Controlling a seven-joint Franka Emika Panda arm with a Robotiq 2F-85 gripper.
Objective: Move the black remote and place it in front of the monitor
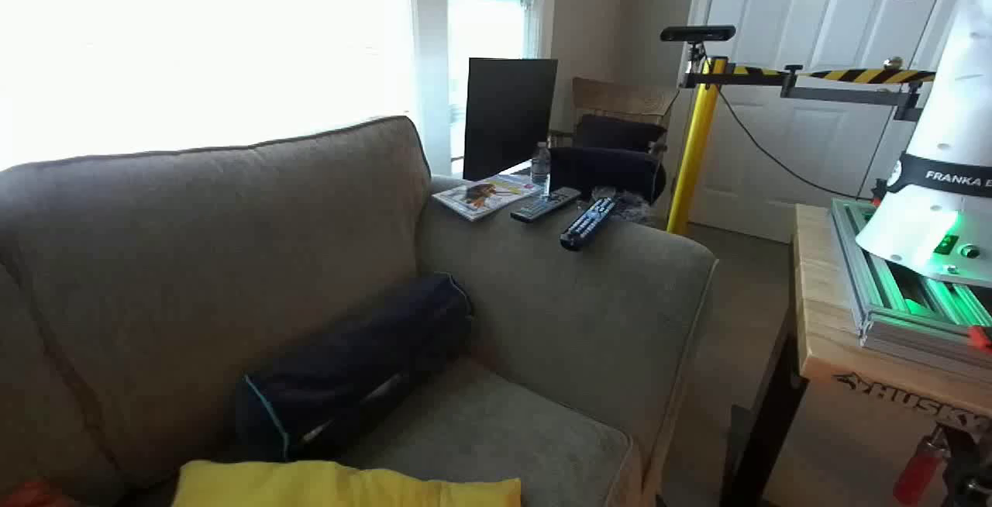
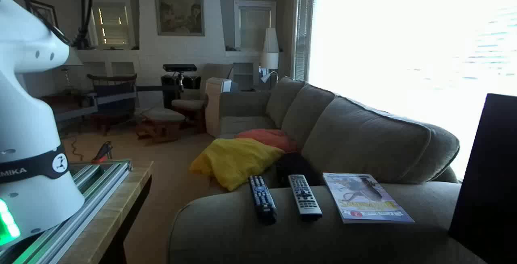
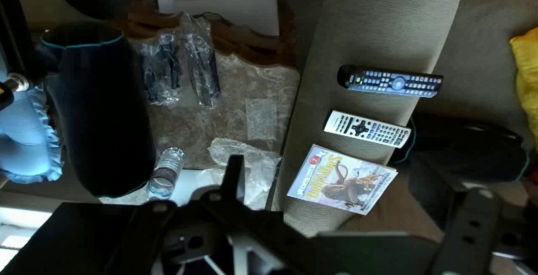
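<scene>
The black remote [image 1: 587, 224] lies on the sofa's armrest, in both exterior views [image 2: 262, 199] and in the wrist view [image 3: 391, 82]. The monitor [image 1: 510, 115] stands upright just beyond the armrest; its dark edge shows at the right of an exterior view [image 2: 484, 175]. In the wrist view I cannot clearly tell it from the dark gripper parts. My gripper [image 3: 332, 174] is open, its fingers wide apart with nothing held, and appears above the armrest. The black remote lies beyond the fingertips in the wrist view. The gripper is at the top edge of one exterior view.
A grey-silver remote [image 3: 366, 128] and a book [image 3: 342, 180] lie beside the black remote on the armrest [image 3: 378, 27]. A water bottle [image 3: 166, 174] and plastic wrapping [image 3: 248, 161] are on a small table [image 3: 231, 81] behind. A yellow cloth [image 2: 238, 159] lies on the sofa.
</scene>
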